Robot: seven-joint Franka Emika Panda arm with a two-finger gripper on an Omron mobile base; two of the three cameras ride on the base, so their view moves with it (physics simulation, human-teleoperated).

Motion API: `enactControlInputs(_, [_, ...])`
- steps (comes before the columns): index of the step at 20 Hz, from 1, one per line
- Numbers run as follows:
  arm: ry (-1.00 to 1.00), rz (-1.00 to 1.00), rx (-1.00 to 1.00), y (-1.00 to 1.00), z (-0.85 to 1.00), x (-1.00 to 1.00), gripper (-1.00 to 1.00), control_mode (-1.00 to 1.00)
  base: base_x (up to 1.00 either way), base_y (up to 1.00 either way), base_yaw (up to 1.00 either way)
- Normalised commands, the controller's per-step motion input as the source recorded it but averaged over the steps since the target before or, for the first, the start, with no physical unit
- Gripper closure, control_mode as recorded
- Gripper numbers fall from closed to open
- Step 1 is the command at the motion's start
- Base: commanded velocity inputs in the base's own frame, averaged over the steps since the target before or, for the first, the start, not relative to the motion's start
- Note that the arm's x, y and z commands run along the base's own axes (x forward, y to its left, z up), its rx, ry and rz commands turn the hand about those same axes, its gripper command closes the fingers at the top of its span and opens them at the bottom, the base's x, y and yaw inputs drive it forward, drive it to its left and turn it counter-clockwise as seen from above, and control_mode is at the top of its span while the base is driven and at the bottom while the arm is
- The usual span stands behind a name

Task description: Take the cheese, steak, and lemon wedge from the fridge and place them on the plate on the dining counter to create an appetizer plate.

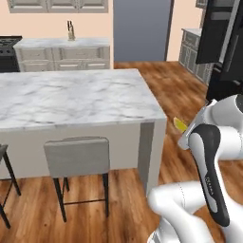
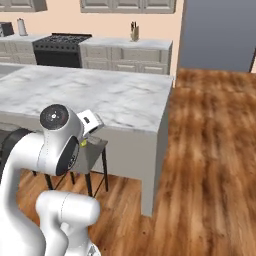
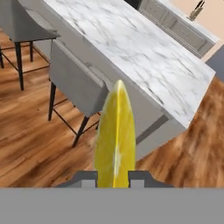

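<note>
the dining counter has a bare marble top with open air above it, so a gripper could pass freely over its near corner. grey stools stand tucked against its near side, blocking the low space there. beyond the counter's end the wood floor runs open, with the black fridge standing at the far right.

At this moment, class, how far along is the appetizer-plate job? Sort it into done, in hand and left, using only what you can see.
Done: the lemon wedge is out of the fridge. In hand: the claw is shut on the wedge, held off the end of the dining counter above the wood floor. Left: setting it on the plate. The plate, cheese and steak are out of frame, so their status can't be judged.
</note>
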Motion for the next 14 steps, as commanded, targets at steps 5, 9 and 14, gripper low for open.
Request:
enactControlInputs(5, [0.00, 0.00, 0.00, 0.00, 0.00, 0.00, 1.00, 1.00, 0.00, 1.00, 0.00])
enactControlInputs(9, [0.00, 0.00, 0.00, 0.00, 0.00, 0.00, 1.00, 1.00, 0.00, 1.00, 0.00])
enactControlInputs(14, [0.00, 0.00, 0.00, 0.00, 0.00, 0.00, 1.00, 1.00, 0.00, 1.00, 0.00])
